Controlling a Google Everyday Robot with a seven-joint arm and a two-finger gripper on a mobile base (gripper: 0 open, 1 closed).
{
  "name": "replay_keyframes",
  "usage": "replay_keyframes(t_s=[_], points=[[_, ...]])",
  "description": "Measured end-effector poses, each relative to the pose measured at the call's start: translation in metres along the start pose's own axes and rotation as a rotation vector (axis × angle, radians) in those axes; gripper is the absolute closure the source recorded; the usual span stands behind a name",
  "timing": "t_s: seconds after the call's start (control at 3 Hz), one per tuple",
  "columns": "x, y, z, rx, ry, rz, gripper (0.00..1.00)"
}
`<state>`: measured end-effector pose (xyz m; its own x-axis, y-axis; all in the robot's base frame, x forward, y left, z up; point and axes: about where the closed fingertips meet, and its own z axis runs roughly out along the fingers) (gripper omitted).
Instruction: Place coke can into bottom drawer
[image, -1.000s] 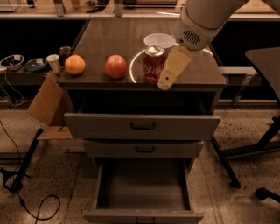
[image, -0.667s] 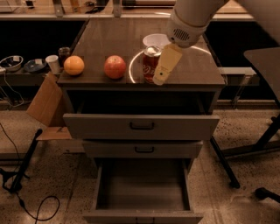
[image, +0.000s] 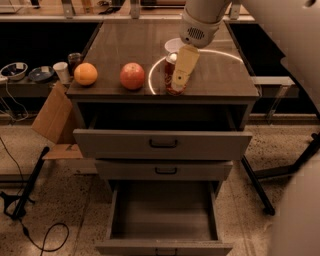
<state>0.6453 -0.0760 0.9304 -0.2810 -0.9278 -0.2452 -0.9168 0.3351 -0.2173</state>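
The coke can (image: 169, 76), red with a silver top, stands upright near the front edge of the cabinet top (image: 220, 75), right of centre. My gripper (image: 181, 70) reaches down from the upper right, right at the can, and covers the can's right side. The can rests on the top. The bottom drawer (image: 162, 212) is pulled far out at the foot of the cabinet, with a deep, dark, empty tray.
A red apple (image: 132, 76) and an orange (image: 85, 74) sit left of the can. A white bowl (image: 173, 45) is behind it. The top drawer (image: 162, 144) is partly open and the middle drawer (image: 165, 170) slightly. Cardboard (image: 52, 117) and cables lie at the left, and chair legs (image: 257, 185) at the right.
My gripper has moved left from beside the can until it overlaps the can's right side. The can, the fruit and the drawers have not moved.
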Motion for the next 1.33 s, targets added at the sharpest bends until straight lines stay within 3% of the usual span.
replay_keyframes(t_s=[0.67, 1.33], points=[[-0.017, -0.022, 0.016, -0.022, 0.016, -0.024, 0.00], [-0.034, -0.017, 0.036, -0.056, 0.003, -0.010, 0.00]])
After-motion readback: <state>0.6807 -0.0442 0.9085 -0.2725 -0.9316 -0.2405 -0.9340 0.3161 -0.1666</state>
